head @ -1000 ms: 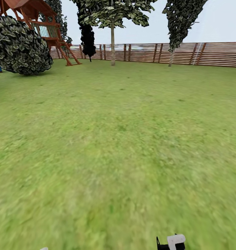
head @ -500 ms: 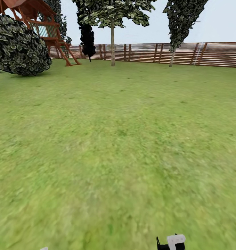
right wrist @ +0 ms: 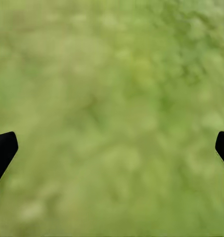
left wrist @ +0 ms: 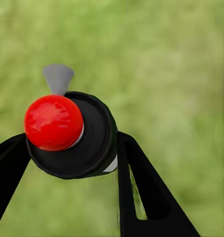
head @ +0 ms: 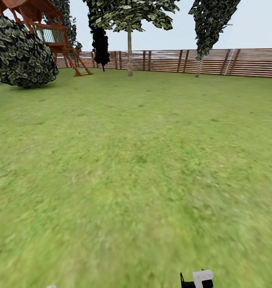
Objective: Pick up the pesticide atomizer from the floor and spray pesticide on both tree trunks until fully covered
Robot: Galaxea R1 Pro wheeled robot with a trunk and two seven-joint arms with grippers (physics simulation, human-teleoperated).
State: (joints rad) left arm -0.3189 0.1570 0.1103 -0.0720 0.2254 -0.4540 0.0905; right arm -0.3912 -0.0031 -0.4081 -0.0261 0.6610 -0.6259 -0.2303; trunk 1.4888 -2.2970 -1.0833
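Atomizer (left wrist: 72,136) first: in the left wrist view a round black thing with a shiny red knob and a small grey tip sits between the two black fingers of the left claw (left wrist: 74,163), so that claw looks to be pinching it. (It shows a red knob, not a green spot, so I call it the atomizer only as my best guess.) The right claw (right wrist: 112,148) is spread wide, with nothing between its finger tips but blurry grass.

From the head view, the robot faces a big green lawn (head: 136,168). Far off, close to the brown slat fence (head: 240,62), stand two trees. One trunk (head: 129,52) is near the middle and the other trunk (head: 200,66) is further right. Both are still well away. A round bush (head: 21,54) and a red-brown play tower (head: 51,32) are off to the left.

The job right now seems to be driving to the trees, with no white specks on either trunk yet. To do it well, I would:

- keep the left claw tight so the bottle does not slip
- roll straight at the middle trunk and stay clear of the bush
- stop near the trunk, then point the grey tip at it
- spray from low to high, all round, before going to the second tree
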